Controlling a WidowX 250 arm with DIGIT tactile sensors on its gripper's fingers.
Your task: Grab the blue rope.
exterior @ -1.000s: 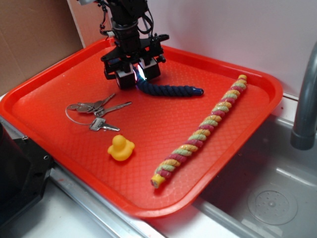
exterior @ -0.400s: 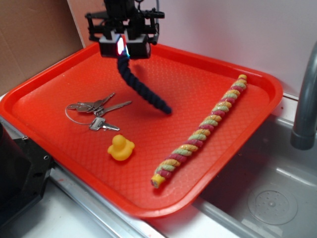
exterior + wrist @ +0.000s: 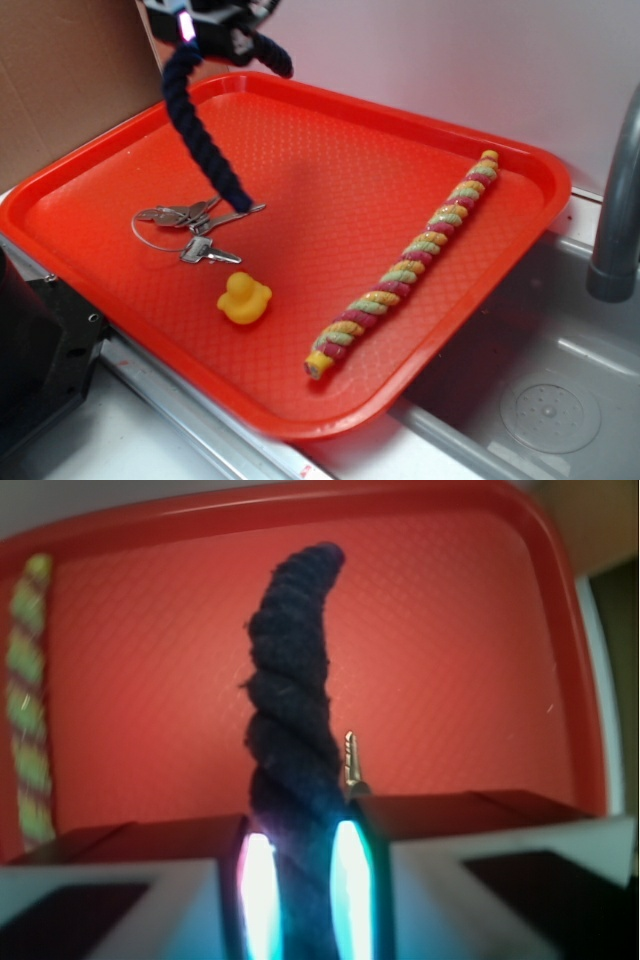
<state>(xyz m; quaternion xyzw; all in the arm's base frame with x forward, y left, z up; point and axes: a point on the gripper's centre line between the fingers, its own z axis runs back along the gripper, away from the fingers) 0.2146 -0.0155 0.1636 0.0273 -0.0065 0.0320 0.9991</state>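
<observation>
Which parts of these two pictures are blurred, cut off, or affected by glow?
Wrist view: the gripper pads glow pink and cyan beside the dark navy twisted rope; the multicoloured twisted rope at the left edge is soft. Exterior view: the gripper and the hanging rope are blurred, and the gripper has a pink glow and is cropped by the top edge.

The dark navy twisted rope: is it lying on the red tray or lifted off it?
Lifted. The dark navy twisted rope hangs from the shut gripper, its free end dangling above the red plastic tray.
</observation>
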